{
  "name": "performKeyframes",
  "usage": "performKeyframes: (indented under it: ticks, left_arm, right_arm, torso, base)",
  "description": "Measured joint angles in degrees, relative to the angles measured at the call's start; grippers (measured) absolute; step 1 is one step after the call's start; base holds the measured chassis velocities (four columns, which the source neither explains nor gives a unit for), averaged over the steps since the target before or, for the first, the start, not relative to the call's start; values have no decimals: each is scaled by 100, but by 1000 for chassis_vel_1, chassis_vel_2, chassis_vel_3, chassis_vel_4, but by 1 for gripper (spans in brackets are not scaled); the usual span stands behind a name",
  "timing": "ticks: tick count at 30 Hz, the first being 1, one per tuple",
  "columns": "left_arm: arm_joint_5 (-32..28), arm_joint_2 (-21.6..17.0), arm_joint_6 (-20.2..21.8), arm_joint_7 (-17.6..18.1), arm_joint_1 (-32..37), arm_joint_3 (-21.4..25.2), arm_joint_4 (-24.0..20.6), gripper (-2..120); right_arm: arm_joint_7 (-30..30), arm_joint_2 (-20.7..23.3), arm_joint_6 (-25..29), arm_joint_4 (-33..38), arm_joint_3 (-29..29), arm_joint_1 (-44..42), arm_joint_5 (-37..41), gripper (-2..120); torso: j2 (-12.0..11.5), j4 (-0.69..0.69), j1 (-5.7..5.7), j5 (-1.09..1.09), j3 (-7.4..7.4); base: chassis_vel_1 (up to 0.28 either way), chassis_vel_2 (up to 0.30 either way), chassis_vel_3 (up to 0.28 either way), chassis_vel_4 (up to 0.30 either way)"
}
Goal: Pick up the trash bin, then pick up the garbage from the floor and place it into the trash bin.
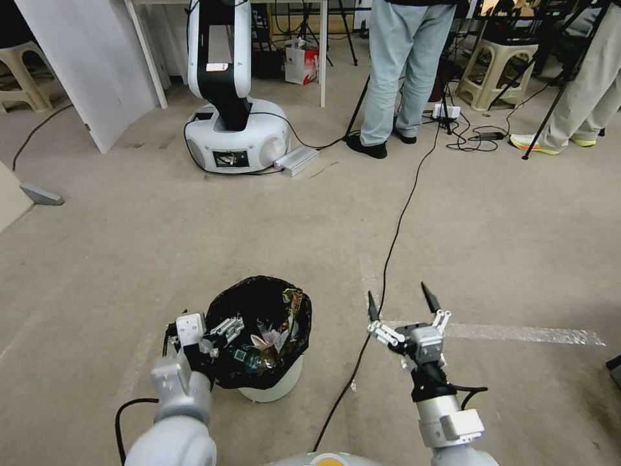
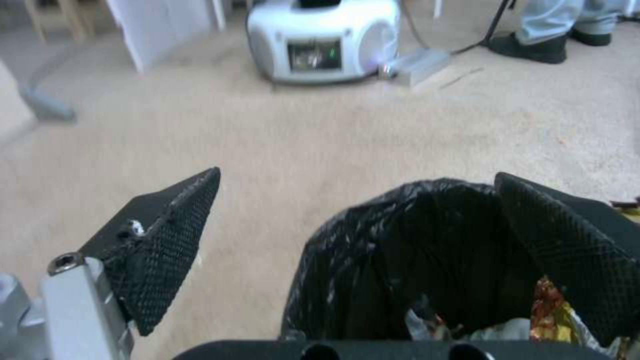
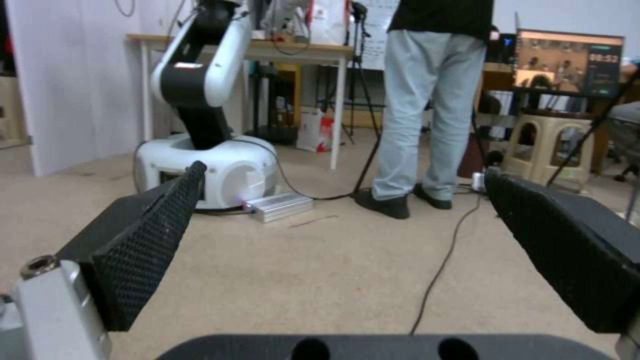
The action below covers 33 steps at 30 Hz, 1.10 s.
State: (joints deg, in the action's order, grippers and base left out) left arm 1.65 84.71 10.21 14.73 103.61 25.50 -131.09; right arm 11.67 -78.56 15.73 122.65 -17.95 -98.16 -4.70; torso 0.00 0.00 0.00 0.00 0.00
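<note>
The trash bin (image 1: 268,387) is a small white tub with a black bag liner (image 1: 252,294) folded over its rim, low in the head view. Garbage (image 1: 275,333), wrappers and scraps, lies inside it; the left wrist view shows the wrappers (image 2: 553,312) past the liner (image 2: 400,250). My left gripper (image 1: 223,329) (image 2: 357,175) is open above the bin's near-left rim, one finger over the floor, the other over the bin's opening. My right gripper (image 1: 397,291) (image 3: 345,170) hangs open over bare carpet to the right of the bin, with nothing between its fingers.
A black cable (image 1: 394,233) runs along the floor between the bin and my right arm. A clear tape strip (image 1: 517,333) lies to the right. Ahead stand another white robot (image 1: 233,116), a silver box (image 1: 296,160), a person's legs (image 1: 401,71), tripods and stools.
</note>
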Motion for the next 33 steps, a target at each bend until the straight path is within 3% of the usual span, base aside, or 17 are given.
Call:
performKeyframes:
  ticks: [7, 14, 33]
  left_arm:
    - [508, 43, -941, -69, 509, -26, 28, 100]
    - [830, 103, -1471, -86, 577, -60, 201, 100]
    - [836, 110, -1560, 27, 577, -87, 312, 100]
  right_arm:
    - [128, -10, -177, 83, -48, 20, -61, 100]
    - [15, 11, -177, 102, -63, 46, -80, 100]
    - [-63, 16, -173, 96, -81, 69, -129, 100]
  torso:
    - [0, 0, 0, 0, 0]
    - [0, 0, 0, 0, 0]
    - [0, 0, 0, 0, 0]
  base:
    - [0, 0, 0, 0]
    - [0, 0, 0, 0]
    - [0, 0, 0, 0]
